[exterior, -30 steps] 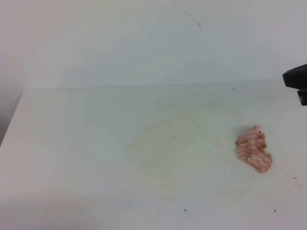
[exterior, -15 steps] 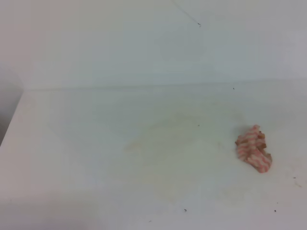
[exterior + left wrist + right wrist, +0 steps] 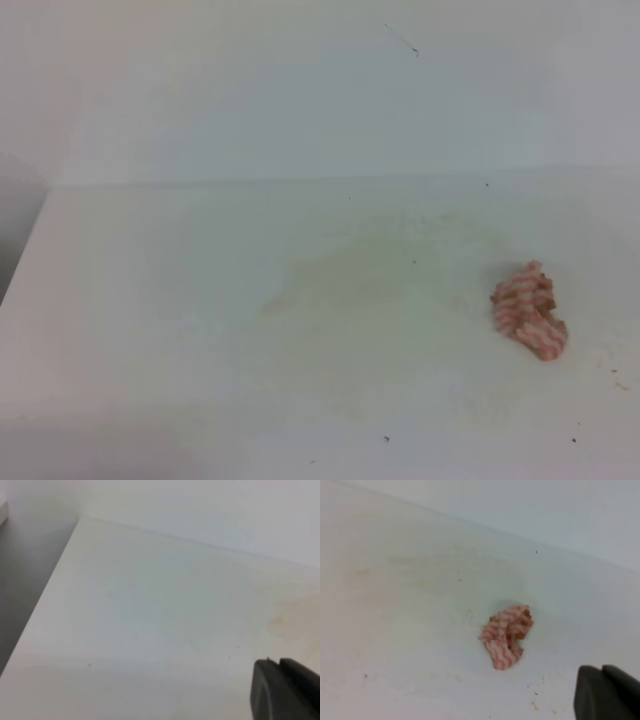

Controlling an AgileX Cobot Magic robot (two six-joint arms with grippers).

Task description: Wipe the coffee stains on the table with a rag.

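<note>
The rag (image 3: 528, 310), a bunched pinkish-red and white striped cloth, lies loose on the white table (image 3: 150, 300) at the right, with nothing touching it. The coffee stains (image 3: 370, 280) show as a faint tan smear spread left of the rag. Neither gripper appears in the exterior high view. In the right wrist view the rag (image 3: 506, 635) sits mid-frame and my right gripper (image 3: 601, 669) is at the lower right, apart from it, its dark fingers pressed together and empty. My left gripper (image 3: 277, 664) hovers over bare table, fingers together, with a tan stain (image 3: 280, 622) just beyond it.
The table's left edge (image 3: 25, 260) drops off to a darker floor. A pale wall (image 3: 300, 90) rises behind the table's far edge. Tiny dark specks (image 3: 386, 438) and crumbs dot the surface near the front.
The dark part of my right arm that showed at the right edge of the exterior high view a second ago has left that view. The rag has not moved.
</note>
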